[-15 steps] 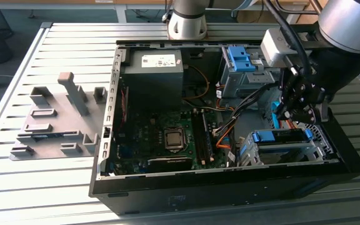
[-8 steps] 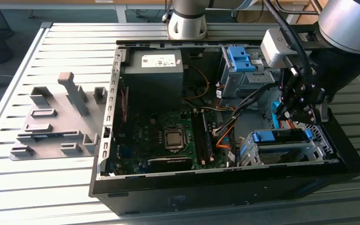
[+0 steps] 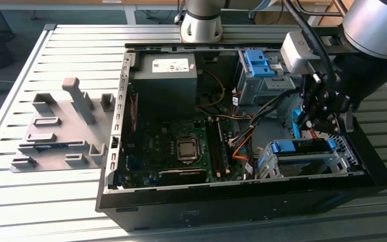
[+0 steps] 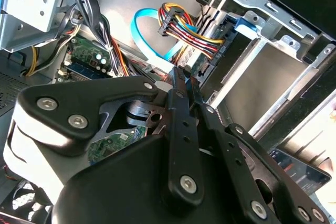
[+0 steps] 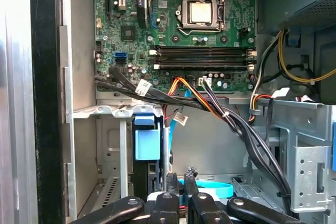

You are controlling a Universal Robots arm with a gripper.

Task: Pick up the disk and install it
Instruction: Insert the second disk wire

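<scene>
The disk (image 3: 300,151) stands on edge in the metal drive cage (image 3: 341,160) at the near right corner of the open computer case, its blue rail facing the motherboard. In the second wrist view its grey metal body (image 4: 262,77) rests inside the cage, with a blue tab (image 4: 247,24) at one end. In the first wrist view the blue rail (image 5: 147,140) stands in the bay. My gripper (image 3: 324,126) hovers just above the cage. Its black fingers (image 4: 178,93) are pressed together, shut, with nothing between them; the gripper (image 5: 181,178) points down beside the disk.
A bundle of coloured cables (image 4: 184,30) and a blue data cable (image 5: 210,188) run close to the fingers. A second cage with blue brackets (image 3: 257,63) stands at the back. The power supply (image 3: 167,75), motherboard (image 3: 180,146) and a grey fixture (image 3: 59,131) lie toward the exterior view's left.
</scene>
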